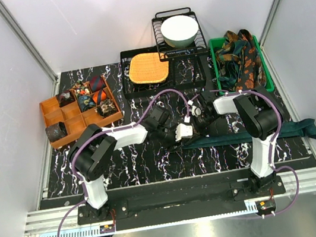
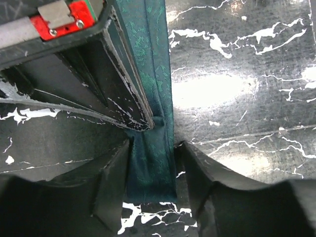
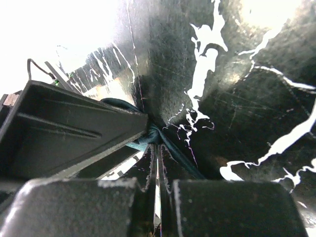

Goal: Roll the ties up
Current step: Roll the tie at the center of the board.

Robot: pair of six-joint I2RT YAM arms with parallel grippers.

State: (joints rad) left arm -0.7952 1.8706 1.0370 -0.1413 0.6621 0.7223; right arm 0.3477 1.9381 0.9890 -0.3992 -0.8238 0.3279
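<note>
A finely patterned dark teal tie lies stretched along the table's near right. Its narrow end reaches the middle, where both grippers meet. In the left wrist view my left gripper is open, its fingers straddling the tie's narrow end flat on the table. My right gripper is shut, its tips pinching a puckered bit of the tie just past the left gripper. Its closed fingers show in the left wrist view. Several rolled ties sit in an orange organiser.
The orange organiser stands at the left with one roll in a front cell. A green bin at the back right holds patterned ties. A black rack carries an orange mat and a white bowl.
</note>
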